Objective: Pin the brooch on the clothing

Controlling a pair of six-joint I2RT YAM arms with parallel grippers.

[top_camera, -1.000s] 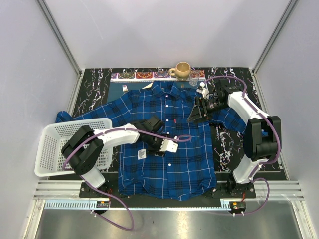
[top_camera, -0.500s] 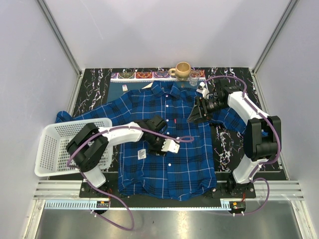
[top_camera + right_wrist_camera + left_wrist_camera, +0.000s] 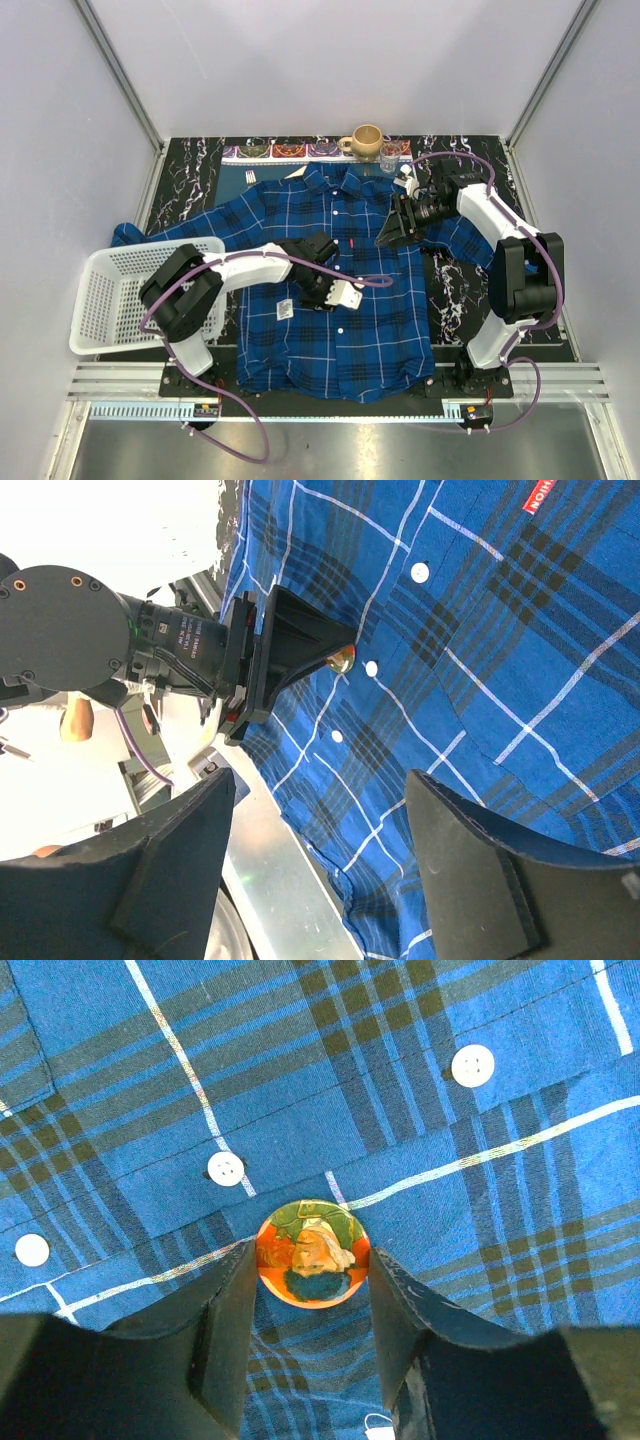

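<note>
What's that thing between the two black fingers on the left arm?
The round orange brooch, lying on the plaid shirt; the left wrist view shows it.

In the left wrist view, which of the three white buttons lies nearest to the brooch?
The middle button, just up-left of the brooch; the other two sit farther off.

Soft, matt woven cloth shirt [image 3: 520, 1080] with smooth white plastic-looking buttons [image 3: 472, 1065]; brooch [image 3: 313, 1252] smooth and glossy, with a printed face; left claw [image 3: 312, 1260] matt black, faintly grainy plastic; worktop [image 3: 452, 290] polished, black marble-look.
</note>
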